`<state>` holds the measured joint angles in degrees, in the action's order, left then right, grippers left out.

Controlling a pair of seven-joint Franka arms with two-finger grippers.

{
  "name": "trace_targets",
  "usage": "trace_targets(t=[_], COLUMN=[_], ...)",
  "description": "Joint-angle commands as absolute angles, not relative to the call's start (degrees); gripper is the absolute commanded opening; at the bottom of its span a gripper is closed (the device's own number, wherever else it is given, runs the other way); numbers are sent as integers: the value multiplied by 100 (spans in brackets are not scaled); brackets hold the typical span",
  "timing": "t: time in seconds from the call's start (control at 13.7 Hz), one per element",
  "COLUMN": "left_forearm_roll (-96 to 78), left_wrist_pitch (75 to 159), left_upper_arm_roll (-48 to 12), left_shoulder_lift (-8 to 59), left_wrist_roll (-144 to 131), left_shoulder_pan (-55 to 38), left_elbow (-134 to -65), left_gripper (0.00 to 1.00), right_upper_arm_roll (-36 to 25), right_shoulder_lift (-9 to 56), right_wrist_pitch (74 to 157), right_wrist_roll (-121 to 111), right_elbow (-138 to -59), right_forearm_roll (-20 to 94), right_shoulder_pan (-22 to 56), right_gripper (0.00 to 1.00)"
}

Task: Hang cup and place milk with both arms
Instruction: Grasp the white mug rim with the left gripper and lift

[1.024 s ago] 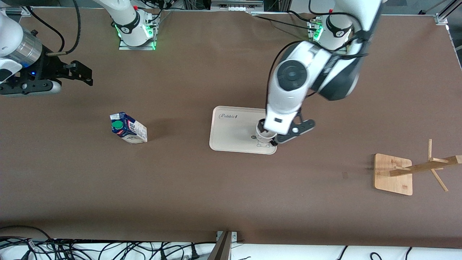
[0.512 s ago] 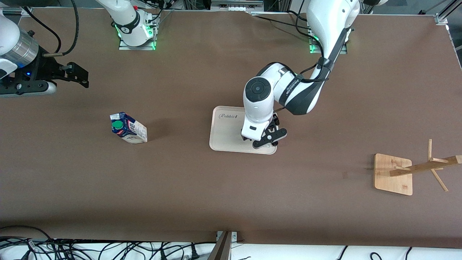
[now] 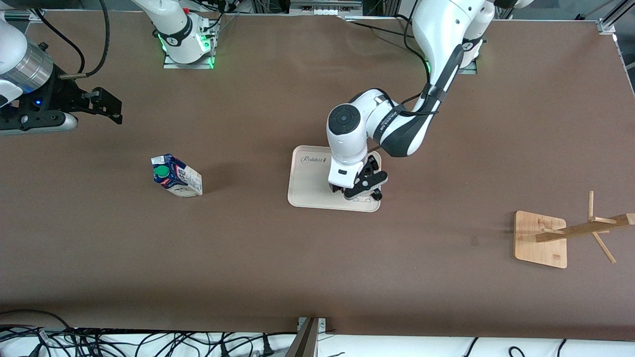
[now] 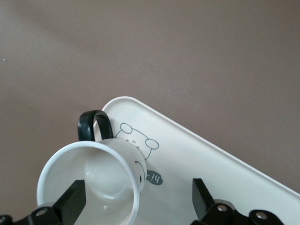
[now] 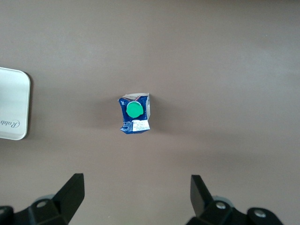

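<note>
Likely rigid, slick, breakable cup [image 4: 91, 180] on tray [image 4: 225, 159]; left gripper [image 4: 136, 204] spread, one finger inside rim; wall pinch suits; right gripper [image 5: 136, 197] spread over table, milk [image 5: 135, 114] below, waiting.

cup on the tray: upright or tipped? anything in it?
Upright and empty. In the left wrist view the cup stands on the tray mouth up, its bare white bottom visible, with the open left gripper straddling its rim.

White jointed arms [image 3: 347, 134], black cables, black grippers, green-lit bases [image 3: 188, 49].
</note>
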<state>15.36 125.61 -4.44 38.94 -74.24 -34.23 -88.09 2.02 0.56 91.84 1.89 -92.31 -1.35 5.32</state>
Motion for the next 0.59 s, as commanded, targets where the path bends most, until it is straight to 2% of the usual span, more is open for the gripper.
trace_targets(t=[0.0,0.07,0.15,0.29,0.37,0.44,0.51], left_forearm_roll=[1723,1740,1740,1740,1749,1749,1749], left_wrist_pitch=[12849,12884,13050,13087,13087,13087,13087], left_upper_arm_roll=[-422,-422,-422,-422,-413,-404,-413], left_shoulder_lift=[3832,3858,3902,3841,3832,3858,3850], left_wrist_roll=[-7523,-7523,-7523,-7489,-7445,-7444,-7444], left_shoulder_pan=[-3445,-3454,-3472,-3437,-3428,-3463,-3454], left_elbow=[-9131,-9175,-9193,-9211,-9211,-9211,-9211], left_gripper=[91,89,80,47,45,38,24], right_upper_arm_roll=[211,211,159,132,132,132,123], right_shoulder_lift=[-18,-18,-18,-18,-18,-18,-18], right_wrist_pitch=[9220,9220,9220,9228,9246,9246,9237], right_wrist_roll=[158,158,158,158,158,150,158], right_elbow=[-9272,-9272,-9272,-9272,-9272,-9272,-9272], right_forearm_roll=[-141,-80,-27,-18,-9,26,35], right_shoulder_pan=[413,413,413,413,413,422,413], right_gripper=[100,100,100,100,100,100,100])
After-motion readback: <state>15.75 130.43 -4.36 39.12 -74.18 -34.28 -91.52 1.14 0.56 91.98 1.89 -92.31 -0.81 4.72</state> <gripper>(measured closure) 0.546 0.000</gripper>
